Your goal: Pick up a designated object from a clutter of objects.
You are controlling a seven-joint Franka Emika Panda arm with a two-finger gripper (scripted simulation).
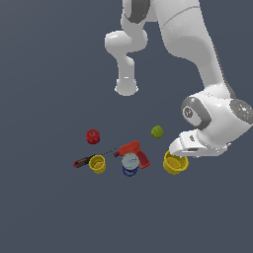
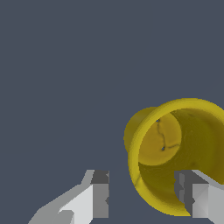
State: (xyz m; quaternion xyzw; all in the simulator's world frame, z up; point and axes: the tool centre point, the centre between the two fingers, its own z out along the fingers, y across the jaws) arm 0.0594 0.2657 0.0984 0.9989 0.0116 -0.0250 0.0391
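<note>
Two fingers: the end effector [image 2: 142,194] is spread wide in the wrist view, one finger [image 2: 97,194] outside the larger yellow cup [image 2: 175,153], the other [image 2: 192,194] over its open mouth; the rim wall lies between them, and contact cannot be told.
Larger yellow cup: stands at the exterior view's right end of the group [image 1: 175,164], directly under the end effector [image 1: 185,148].
Blue-white can: [image 1: 130,164] left of that cup in the exterior view, just beside the red drill [image 1: 134,151].
Smaller yellow cup: [image 1: 97,163] touching the red-black screwdriver [image 1: 84,161].
Red ball: [image 1: 93,136] behind the screwdriver, apart.
Green ball: [image 1: 157,131] behind the larger cup, apart.
Counter: plain dark grey [image 1: 44,207].
</note>
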